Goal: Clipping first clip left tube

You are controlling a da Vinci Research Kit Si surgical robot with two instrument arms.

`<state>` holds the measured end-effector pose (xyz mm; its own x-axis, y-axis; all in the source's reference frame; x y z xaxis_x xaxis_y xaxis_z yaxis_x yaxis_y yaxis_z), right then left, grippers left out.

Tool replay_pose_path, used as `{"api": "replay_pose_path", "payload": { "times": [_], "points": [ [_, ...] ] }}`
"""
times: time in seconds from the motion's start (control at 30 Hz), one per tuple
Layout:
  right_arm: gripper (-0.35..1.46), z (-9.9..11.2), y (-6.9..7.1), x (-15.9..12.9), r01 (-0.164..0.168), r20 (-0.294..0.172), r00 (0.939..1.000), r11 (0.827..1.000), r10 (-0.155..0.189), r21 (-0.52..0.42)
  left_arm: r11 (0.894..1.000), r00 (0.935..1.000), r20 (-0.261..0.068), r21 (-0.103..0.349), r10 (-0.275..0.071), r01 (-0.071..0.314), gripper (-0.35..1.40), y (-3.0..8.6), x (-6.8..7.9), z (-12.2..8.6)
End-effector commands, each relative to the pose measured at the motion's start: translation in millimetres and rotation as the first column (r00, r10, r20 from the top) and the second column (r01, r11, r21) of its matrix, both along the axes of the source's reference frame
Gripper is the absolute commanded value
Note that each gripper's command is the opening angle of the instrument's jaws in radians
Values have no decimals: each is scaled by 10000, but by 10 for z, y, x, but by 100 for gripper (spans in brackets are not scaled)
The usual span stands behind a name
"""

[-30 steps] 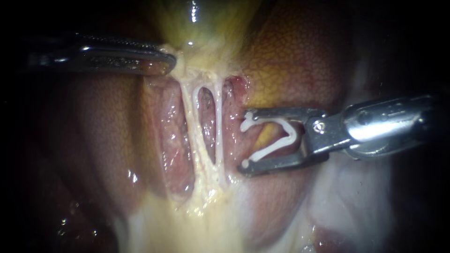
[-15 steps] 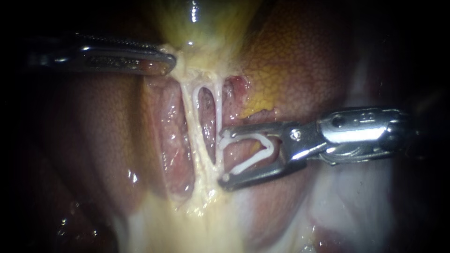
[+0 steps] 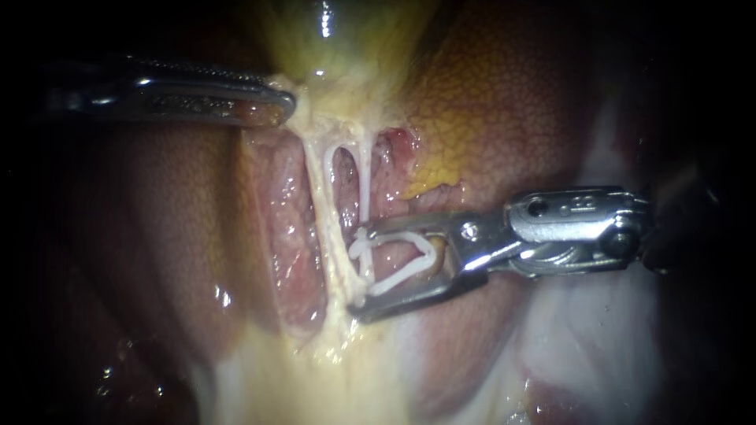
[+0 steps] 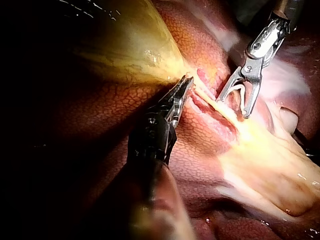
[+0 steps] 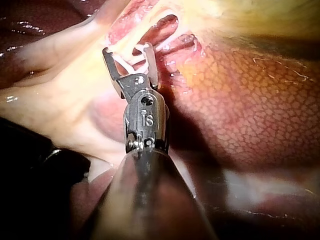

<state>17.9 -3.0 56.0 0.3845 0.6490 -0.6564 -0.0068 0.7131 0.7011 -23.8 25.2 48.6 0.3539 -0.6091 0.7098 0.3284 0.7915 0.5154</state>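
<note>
Two pale tubes run down from the gallbladder (image 3: 339,39): the left tube (image 3: 321,189) and the right tube (image 3: 366,173). My right instrument (image 3: 357,271) comes in from the right with a white clip (image 3: 398,264) held between its jaws, which stand wide apart. The clip's open ends straddle the right tube and reach the edge of the left tube. My left instrument (image 3: 272,106) is shut on tissue at the gallbladder's lower end, holding it to the left. The left wrist view shows these jaws (image 4: 184,87) with the clip (image 4: 240,92) beyond. The right wrist view shows the clip (image 5: 127,60) at the tubes.
Mottled orange-brown liver (image 3: 504,102) lies behind and to the right of the tubes. Pink raw tissue (image 3: 291,236) flanks the tubes. Pale yellow fatty tissue (image 3: 331,370) spreads below them, and whitish tissue (image 3: 583,338) lies under the right instrument's shaft.
My right instrument has moved left and slightly down with the clip, from clear of the tubes to straddling the right tube. Its jaws stand somewhat narrower. The left instrument has not moved.
</note>
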Motion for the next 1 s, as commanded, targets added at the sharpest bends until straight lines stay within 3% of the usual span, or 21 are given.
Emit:
{"api": "replay_pose_path", "payload": {
  "times": [0.03, 0.3, 0.63, 0.8, 1.0],
  "points": [
    [56, 2, 0, 0, 34, -13, 10000, 10000, -34, 43, 10000, 10000, 1, -1, 1, -1, -35, 0, 0, 0],
    [55, 10, 4, 6, 101, -113, 9999, 9999, -100, 91, 10000, 10000, 2, -1, 3, -3, -35, 0, 0, 0],
    [54, 18, 10, 21, 352, -962, 9950, 9957, -269, 855, 10000, 10000, 2, -1, 3, -3, -35, 0, 0, 0],
    [54, 23, 8, 29, 625, -1587, 9866, 9874, -391, 1456, 10000, 10000, 3, -1, 4, -4, -35, 0, 0, 0],
    [54, 29, 1, 35, 1023, -2381, 9697, 9754, -540, 1952, 10000, 10000, 4, -1, 6, -6, -35, 0, 0, 0]
  ]
}}
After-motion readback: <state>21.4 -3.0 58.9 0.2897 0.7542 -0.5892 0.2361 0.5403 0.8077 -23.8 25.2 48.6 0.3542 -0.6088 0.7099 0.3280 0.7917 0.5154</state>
